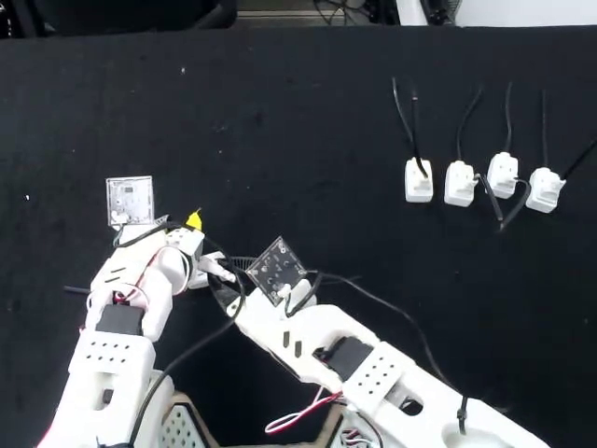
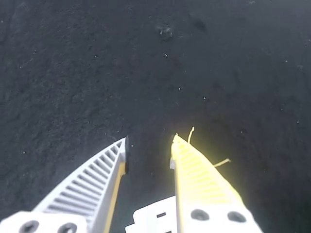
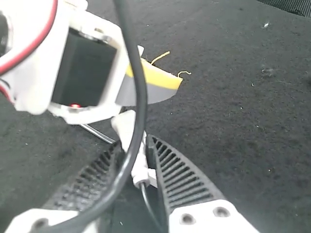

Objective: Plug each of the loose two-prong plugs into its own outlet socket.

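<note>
Sitting pinched in the right gripper (image 3: 136, 148) was one white plug (image 3: 125, 127), squeezed between its two black ribbed fingers (image 3: 182, 182), so that gripper was clamped on it. A thin black cord (image 3: 147, 201) ran back from the plug between the fingers. From above, the plug was over the near-left part of the black tabletop (image 1: 280, 112), just beside the left arm's wrist.

The left gripper (image 2: 149, 141) was right next door. Its white finger (image 2: 104, 177) and yellow finger (image 2: 194, 177) were spread apart, with just bare tabletop showing between them. A couple of stray wisps curled off the yellow one.

A small square tag showed by each gripper, one by the left (image 1: 129, 201) and one by the right (image 1: 277, 268).

Way over on the far-right side, well apart from both arms, four white corded pieces sat in a rough row (image 1: 419, 180) (image 1: 460, 184) (image 1: 503, 175) (image 1: 545, 189). Honestly couldn't tell from up there whether they were plugs or sockets. Their black cords mostly ran toward the far edge, and one looped down between the third and fourth.
</note>
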Robot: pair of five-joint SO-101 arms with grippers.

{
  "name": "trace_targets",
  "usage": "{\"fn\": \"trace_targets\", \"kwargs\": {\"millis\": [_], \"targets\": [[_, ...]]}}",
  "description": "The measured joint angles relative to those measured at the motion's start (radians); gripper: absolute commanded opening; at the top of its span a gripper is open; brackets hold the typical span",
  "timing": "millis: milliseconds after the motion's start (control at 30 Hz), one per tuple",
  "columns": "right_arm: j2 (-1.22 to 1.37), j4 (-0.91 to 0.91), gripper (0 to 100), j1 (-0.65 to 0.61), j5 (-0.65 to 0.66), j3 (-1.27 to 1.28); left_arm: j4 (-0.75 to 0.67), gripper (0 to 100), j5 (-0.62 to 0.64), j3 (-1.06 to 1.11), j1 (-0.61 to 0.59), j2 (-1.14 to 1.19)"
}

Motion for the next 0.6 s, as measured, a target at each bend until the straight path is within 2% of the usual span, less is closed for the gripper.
{"fn": "trace_targets", "kwargs": {"millis": [200,433,600], "targets": [[-0.018,0.009,1.2,0.000,0.000,0.008,0.002,16,-0.003,0.000,0.008,0.000],[-0.201,0.190,1.3,0.000,0.000,0.011,0.002,16,-0.009,0.000,0.021,0.000],[-0.302,0.203,1.2,-0.002,0.000,0.054,0.002,16,-0.009,0.000,0.023,0.000]]}}
